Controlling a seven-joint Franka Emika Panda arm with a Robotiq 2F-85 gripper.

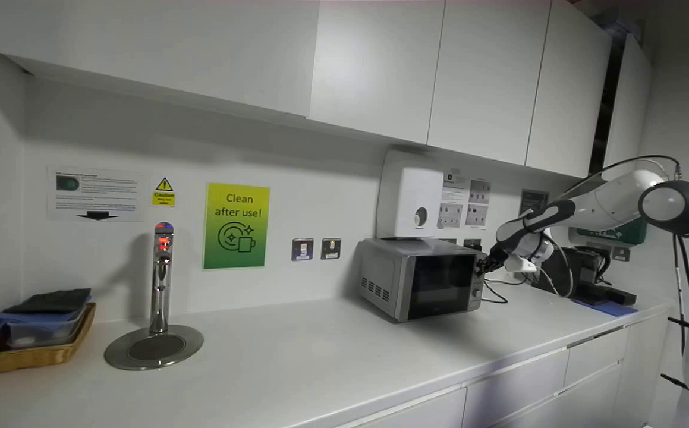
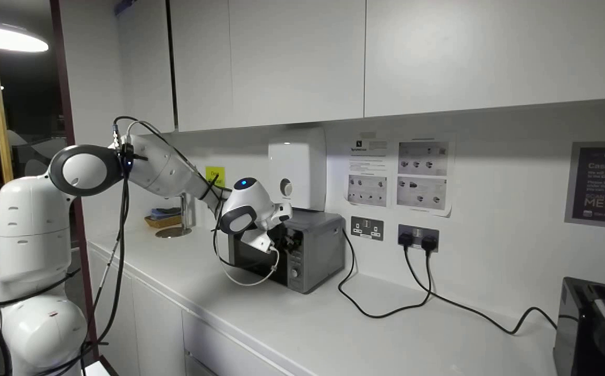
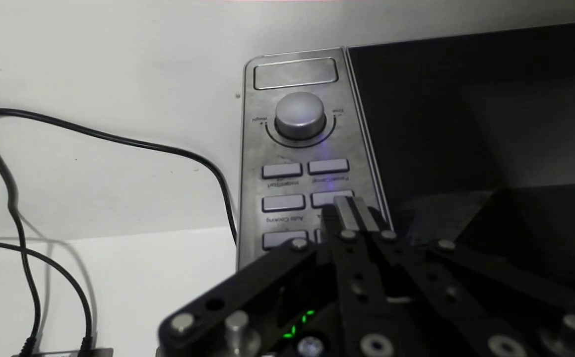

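Observation:
A silver microwave [image 1: 383, 276] with a dark door [image 1: 442, 282] stands on the counter; it shows in both exterior views. In the wrist view its control panel [image 3: 297, 74] appears upside down, with a round knob [image 3: 299, 115] and rows of buttons. My gripper [image 3: 351, 199] is shut, its two fingertips together and nothing between them. The tips overlap a button [image 3: 327, 198] in the second row below the knob in this view, on the door side; whether they touch it I cannot tell. The gripper hides the lower part of the panel. In an exterior view the gripper [image 1: 483, 265] is at the panel.
A white dispenser [image 1: 411, 196] is on the wall above the microwave. Black cables [image 2: 386, 314] run along the counter [image 2: 386, 344] to the sockets [image 2: 418, 237]. A coffee machine [image 2: 597, 324] stands farther along. Toward the far end are a tap [image 1: 161, 279] and a basket [image 1: 41, 353]. Cupboards [image 1: 374, 65] hang overhead.

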